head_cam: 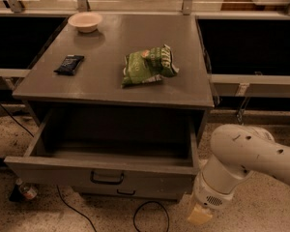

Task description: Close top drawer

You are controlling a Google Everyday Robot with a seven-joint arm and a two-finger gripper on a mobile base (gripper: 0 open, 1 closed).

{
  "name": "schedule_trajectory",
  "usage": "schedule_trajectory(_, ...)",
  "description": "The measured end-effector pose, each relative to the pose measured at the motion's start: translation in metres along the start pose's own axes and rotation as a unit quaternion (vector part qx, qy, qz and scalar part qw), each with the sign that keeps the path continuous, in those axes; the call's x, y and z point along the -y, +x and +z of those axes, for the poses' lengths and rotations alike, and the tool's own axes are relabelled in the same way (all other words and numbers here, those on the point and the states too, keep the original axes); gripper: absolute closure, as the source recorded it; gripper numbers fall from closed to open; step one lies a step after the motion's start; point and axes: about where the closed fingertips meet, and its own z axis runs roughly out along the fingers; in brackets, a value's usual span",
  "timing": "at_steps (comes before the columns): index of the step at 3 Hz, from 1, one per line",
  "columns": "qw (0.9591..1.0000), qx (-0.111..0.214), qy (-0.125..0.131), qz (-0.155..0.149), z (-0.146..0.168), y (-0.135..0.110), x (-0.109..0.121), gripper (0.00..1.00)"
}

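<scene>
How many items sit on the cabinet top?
3: white bowl back left, dark packet left, green bag centre. None hidden. Claw low, right of the open top drawer.

A lab-like workroom: speckled floor [280,214], trailing cables [150,206], a grey cabinet [111,47], the gripper [199,215] low by its front corner.

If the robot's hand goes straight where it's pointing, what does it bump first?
Probably the floor. The hand hangs low beside the open top drawer's front corner, pointing downward; depth is unclear.
</scene>
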Motion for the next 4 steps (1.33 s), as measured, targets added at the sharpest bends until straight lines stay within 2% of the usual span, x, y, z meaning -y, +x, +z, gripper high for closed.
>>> schedule_trajectory(1,1.0000,0.000,0.000,0.000,0.0000,0.0000,0.0000,1.00)
schedule_trajectory(4,1.0000,0.000,0.000,0.000,0.0000,0.0000,0.0000,0.26)
